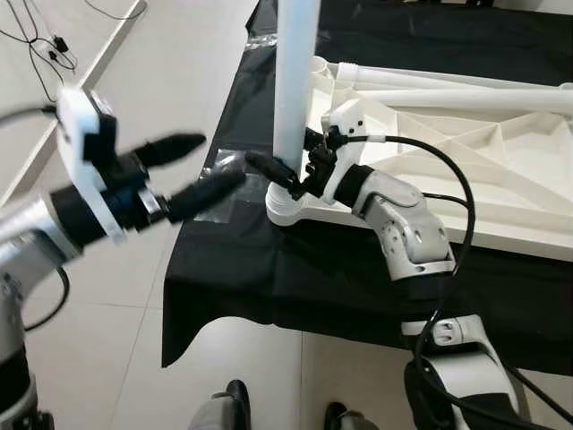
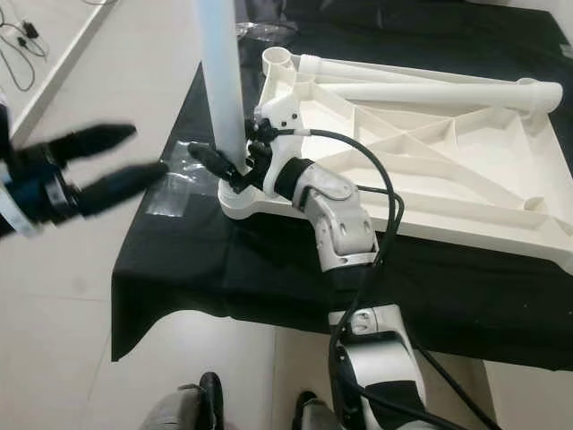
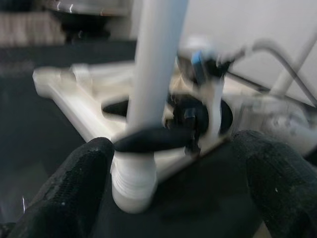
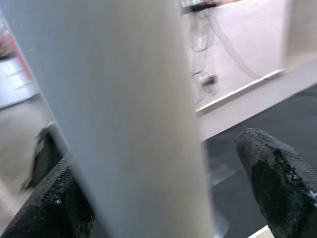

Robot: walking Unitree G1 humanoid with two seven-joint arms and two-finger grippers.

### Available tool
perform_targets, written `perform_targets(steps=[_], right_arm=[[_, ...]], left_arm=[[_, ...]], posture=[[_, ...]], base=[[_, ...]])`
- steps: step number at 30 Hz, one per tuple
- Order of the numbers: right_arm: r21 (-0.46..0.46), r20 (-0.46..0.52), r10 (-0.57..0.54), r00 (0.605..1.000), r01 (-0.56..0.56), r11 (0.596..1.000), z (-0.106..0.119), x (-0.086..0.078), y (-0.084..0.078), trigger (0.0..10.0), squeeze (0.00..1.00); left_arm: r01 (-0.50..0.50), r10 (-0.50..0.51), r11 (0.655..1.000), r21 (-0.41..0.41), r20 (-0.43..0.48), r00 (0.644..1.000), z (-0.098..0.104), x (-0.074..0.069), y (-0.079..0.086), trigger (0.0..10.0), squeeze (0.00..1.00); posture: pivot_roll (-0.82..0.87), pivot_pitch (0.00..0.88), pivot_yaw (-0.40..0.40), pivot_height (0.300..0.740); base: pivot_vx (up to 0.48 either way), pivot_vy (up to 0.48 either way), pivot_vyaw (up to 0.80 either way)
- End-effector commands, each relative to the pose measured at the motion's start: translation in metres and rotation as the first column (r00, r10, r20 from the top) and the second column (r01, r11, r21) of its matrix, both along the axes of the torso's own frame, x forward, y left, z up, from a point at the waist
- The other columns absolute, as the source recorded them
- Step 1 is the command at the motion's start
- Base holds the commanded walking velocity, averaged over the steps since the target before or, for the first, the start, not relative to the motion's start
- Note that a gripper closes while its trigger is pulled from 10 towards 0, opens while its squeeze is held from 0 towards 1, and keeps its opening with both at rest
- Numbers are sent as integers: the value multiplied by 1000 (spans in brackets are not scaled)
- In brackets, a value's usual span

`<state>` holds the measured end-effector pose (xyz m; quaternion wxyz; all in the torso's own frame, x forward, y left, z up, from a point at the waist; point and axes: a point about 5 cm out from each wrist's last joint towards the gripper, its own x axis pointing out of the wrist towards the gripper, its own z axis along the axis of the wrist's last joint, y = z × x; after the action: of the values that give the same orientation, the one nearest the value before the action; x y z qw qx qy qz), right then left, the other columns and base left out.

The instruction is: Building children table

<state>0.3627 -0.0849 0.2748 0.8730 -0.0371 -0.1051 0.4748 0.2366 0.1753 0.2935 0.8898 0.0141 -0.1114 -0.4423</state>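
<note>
Now right gripper stands open around upright leg near socket; rigid, slick plastic, I'd grip low. Left gripper spread, empty.

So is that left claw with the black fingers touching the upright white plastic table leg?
Apart. In the left eye view the left gripper hangs open over the floor, with a clear gap of black cloth between its fingertips and the white table leg.
</note>
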Motion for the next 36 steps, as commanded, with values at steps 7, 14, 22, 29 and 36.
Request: perform_targets(steps=[7, 14, 22, 29, 36], right_arm=[[-85, -10, 178, 984, -178, 980, 5, 7, 5, 0, 0], [-132, -84, 221, 972, -230, 964, -16, 13, -4, 0, 0], [-126, -115, 58, 992, -73, 989, -35, 18, -18, 0, 0], [-118, -309, -373, 875, 354, 928, -104, -13, -21, 0, 0], [-170, -347, -608, 714, 589, 790, -137, -55, -2, 0, 0]], left_arm=[[-83, 82, 997, -3, -151, 985, -64, -12, -39, 10000, 0], [-242, 251, 968, 68, -208, 945, -104, -18, -48, 10000, 0], [-365, 384, 922, 131, -171, 908, -125, -19, -39, 10000, 0], [-477, 499, 861, 178, -103, 861, -138, -21, -35, 10000, 0], [-534, 549, 812, 236, 0, 836, -146, -14, -36, 10000, 0]], posture=[[152, 239, -12, 740], [144, 230, -5, 740], [123, 219, 2, 740], [129, 201, -4, 740], [114, 174, 38, 740]], base=[[0, 0, 0], [0, 0, 0], [0, 0, 0], [0, 0, 0], [0, 0, 0]])
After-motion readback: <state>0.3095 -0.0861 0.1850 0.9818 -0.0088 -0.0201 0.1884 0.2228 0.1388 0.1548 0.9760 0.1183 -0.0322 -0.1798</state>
